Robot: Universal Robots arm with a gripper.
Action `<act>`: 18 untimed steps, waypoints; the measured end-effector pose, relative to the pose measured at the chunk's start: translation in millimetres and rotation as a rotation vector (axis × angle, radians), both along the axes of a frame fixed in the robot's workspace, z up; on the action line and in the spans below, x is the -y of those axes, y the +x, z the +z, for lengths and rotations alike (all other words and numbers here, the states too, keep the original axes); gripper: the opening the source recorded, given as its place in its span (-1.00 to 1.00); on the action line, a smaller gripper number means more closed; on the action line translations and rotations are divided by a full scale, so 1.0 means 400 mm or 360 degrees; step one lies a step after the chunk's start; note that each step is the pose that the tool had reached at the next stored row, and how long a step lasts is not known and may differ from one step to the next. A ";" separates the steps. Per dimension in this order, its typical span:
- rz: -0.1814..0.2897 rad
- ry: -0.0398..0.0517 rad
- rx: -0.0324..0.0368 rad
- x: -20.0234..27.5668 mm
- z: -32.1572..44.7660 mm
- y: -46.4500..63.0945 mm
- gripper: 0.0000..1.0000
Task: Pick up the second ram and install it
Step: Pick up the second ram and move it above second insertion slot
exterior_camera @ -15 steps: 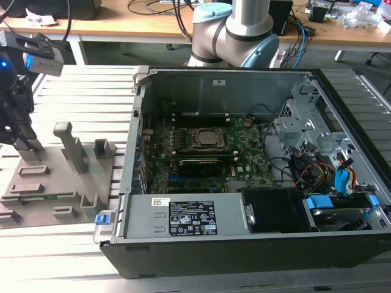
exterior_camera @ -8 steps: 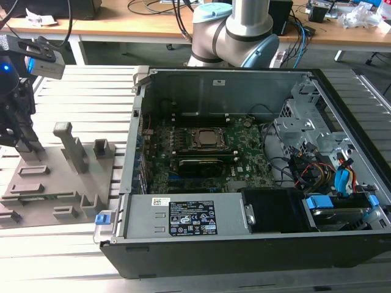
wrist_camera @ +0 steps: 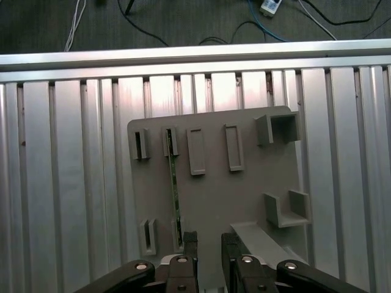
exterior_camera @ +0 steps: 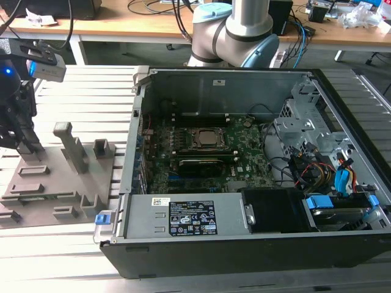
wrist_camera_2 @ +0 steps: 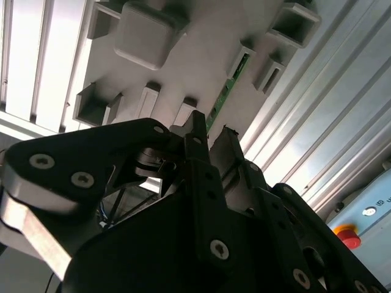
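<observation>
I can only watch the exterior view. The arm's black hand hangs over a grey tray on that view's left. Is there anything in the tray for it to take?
Observer: Yes. In the first wrist view a thin green memory stick stands on edge in two slots of the tray.
Operator: Is the hand gripping it?
Observer: No. In both wrist views the fingers are apart, near one end of the stick and not closed on it.
</observation>
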State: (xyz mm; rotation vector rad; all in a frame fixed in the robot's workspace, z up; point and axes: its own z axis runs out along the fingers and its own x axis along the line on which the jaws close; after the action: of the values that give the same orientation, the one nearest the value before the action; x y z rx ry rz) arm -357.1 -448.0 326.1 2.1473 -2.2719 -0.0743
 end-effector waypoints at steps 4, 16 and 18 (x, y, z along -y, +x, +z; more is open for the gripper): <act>0.0000 0.0000 0.0000 0.000 -0.003 0.000 -0.40; 0.0000 -0.0001 0.0000 0.000 -0.020 0.000 -0.40; 0.0000 -0.0001 0.0000 0.000 -0.022 0.000 -0.40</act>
State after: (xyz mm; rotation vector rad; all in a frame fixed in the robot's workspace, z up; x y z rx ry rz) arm -357.2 -448.0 317.2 2.1470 -2.2717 -0.0736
